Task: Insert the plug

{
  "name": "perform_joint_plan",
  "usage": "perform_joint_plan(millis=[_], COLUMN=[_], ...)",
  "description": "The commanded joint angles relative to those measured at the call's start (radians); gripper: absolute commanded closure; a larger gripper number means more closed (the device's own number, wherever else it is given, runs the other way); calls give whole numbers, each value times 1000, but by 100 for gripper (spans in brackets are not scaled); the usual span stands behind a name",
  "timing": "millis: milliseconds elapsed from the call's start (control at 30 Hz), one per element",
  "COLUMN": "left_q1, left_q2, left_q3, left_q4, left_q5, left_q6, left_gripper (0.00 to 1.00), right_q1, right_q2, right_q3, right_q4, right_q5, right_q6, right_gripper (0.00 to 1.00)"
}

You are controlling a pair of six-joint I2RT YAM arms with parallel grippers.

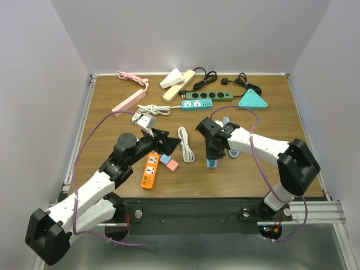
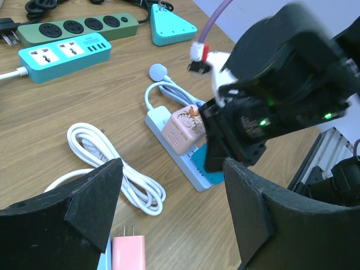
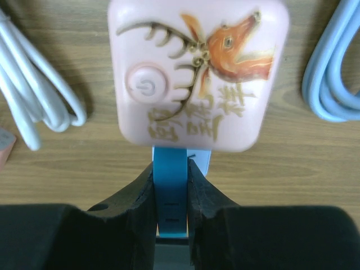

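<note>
My right gripper [image 3: 170, 169] is shut on a blue plug [image 3: 170, 194], which stands on the near end of a pale blue power strip [image 2: 183, 167]. A pink cube adapter with a deer print [image 3: 197, 73] sits on the same strip, right beside the plug. I cannot tell how deep the plug sits. In the top view the right gripper [image 1: 212, 153] points down at mid-table with the plug [image 1: 212, 163] below it. My left gripper [image 2: 171, 163] is open and empty, to the left of the strip. A pink plug [image 2: 129, 253] lies on the table under its jaws.
An orange power strip [image 1: 149, 170] and small blue [image 1: 165, 159] and pink adapters lie by the left gripper [image 1: 166, 145]. A coiled white cable [image 1: 185, 143] lies between the arms. Teal [image 1: 197, 104], green [image 1: 211, 97], pink [image 1: 130, 101] and cream [image 1: 179, 84] strips and a teal triangle [image 1: 252, 100] lie at the back.
</note>
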Motion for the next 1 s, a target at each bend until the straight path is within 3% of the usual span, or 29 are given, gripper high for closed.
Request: perform_joint_plan(millis=[0, 567, 967], left_q1=[2, 2, 2], left_q2=[-22, -22, -42], left_q3=[38, 36, 75], left_q4=[34, 26, -92], left_q5=[16, 0, -127], left_q6=[17, 15, -2], left_gripper=[17, 17, 17], right_q1=[20, 20, -75], right_q2=[88, 65, 71], right_q3=[-68, -179, -83], right_q4=[87, 151, 138], right_q5=[-24, -24, 122], right_q6=[23, 51, -61], right_gripper=[100, 100, 100])
